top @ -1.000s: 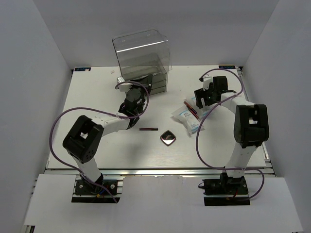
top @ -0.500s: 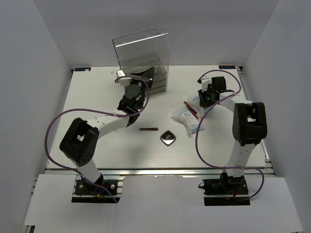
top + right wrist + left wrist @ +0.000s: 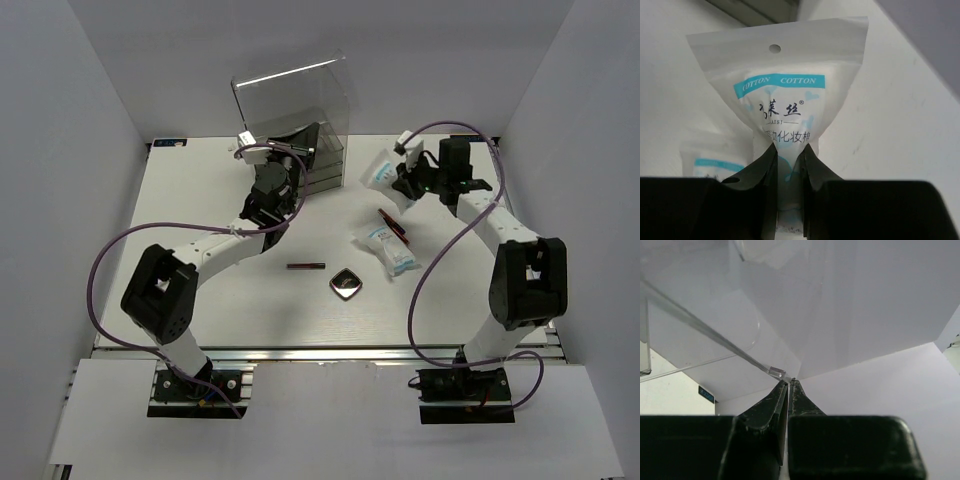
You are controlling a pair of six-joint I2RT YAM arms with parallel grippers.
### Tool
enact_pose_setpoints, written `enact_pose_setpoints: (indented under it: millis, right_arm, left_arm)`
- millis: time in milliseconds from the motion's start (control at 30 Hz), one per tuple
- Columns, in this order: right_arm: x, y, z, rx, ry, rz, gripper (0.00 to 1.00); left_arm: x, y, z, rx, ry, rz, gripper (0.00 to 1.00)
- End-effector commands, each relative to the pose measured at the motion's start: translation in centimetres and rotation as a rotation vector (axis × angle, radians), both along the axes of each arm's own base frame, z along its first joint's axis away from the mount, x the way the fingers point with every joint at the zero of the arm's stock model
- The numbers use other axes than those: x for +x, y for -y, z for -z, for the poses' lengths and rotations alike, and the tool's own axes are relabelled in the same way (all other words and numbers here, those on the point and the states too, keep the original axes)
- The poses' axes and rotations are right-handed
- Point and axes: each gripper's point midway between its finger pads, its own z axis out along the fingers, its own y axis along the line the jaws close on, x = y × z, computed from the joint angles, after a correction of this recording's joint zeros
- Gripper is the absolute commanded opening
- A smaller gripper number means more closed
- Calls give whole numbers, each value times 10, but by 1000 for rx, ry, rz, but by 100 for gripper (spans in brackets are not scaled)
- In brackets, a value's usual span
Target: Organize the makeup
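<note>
The clear drawer box is seen tilted, and the left gripper is closed almost fully at its clear edge, perhaps pinching it. One packet is clamped between the closed jaws of the right gripper. It is held just right of the box, apart from the other packets.

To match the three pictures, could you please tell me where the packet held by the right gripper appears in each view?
Top external: packet upper centre-right, in the right gripper, right of the box.
Left wrist: not in it.
Right wrist: packet centre, its lower end pinched by the gripper.
Shared landmark: the box, in the top and left wrist views.
</note>
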Motion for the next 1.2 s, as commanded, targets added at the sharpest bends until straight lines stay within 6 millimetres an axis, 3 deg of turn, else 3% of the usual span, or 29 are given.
enact_pose_setpoints:
  millis: [0,33,100,133,367,467,667,867,933,967,1000,1033,1067,1100,1167]
  right_arm:
    - [-10,-60,-49,-16,292,-253,10]
    - [-12,-80,-61,-40,384,-302,10]
    - [-8,-92,-69,-72,469,-298,13]
    - [-6,-109,-83,-68,552,-312,13]
    - [23,-149,-137,-122,892,-243,13]
    - [31,-161,-148,-119,964,-245,13]
    - [36,-183,-154,-137,1122,-253,12]
    - [39,-201,-166,-111,1173,-254,12]
    - [43,-209,-162,-117,1188,-259,12]
    - [46,-211,-171,-115,1210,-246,13]
    - [52,-218,-159,-125,1197,-253,13]
    - [56,-221,-159,-134,1210,-247,13]
    - [62,-222,-171,-133,1236,-219,14]
    - [68,-229,-158,-143,1223,-220,14]
    - [78,-233,-157,-157,1230,-202,17]
  left_arm:
    - [-16,-14,-65,-59,101,-11,0]
    - [-17,-14,-67,-62,103,-12,0]
    - [-18,-16,-73,-67,107,-15,0]
    - [-19,-17,-75,-71,108,-15,0]
    - [-22,-20,-88,-80,110,-15,0]
    - [-23,-21,-93,-82,111,-18,0]
    - [-23,-21,-98,-84,110,-17,0]
    - [-23,-18,-101,-90,111,-7,0]
    - [-23,-18,-100,-91,109,-7,0]
    - [-23,-18,-100,-91,107,-5,0]
    - [-22,-17,-97,-91,102,-4,0]
    - [-22,-18,-97,-93,99,-2,0]
    - [-22,-17,-96,-97,97,-1,0]
    - [-22,-18,-94,-97,94,-3,0]
    - [-22,-17,-94,-98,92,0,0]
